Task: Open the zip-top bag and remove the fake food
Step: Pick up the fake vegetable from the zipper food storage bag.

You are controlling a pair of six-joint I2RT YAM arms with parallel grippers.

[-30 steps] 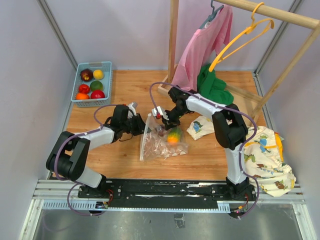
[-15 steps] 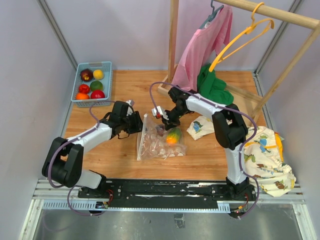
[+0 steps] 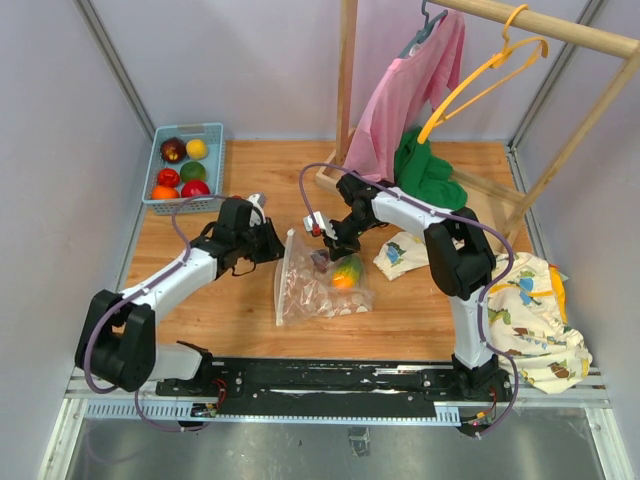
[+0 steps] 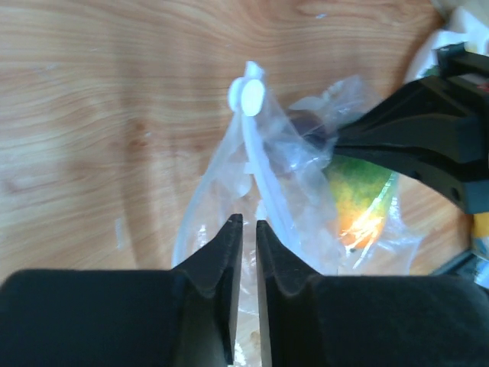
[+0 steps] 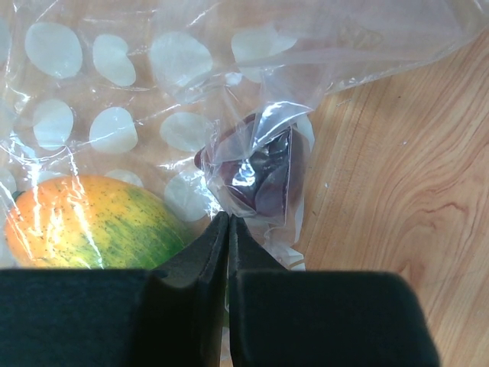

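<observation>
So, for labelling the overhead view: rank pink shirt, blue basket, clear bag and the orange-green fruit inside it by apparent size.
1. pink shirt, but it hangs nearer the camera.
2. clear bag and blue basket: too close to split.
3. orange-green fruit.

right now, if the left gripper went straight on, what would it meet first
The zip-top bag: its white zip strip lies right ahead of the left gripper. Depth is unclear; the tips may be touching the plastic.

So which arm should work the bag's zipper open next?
Left, probably: the left gripper sits at the zip-top bag's white zip strip; the right gripper is pinching its film, steadying it.
</observation>
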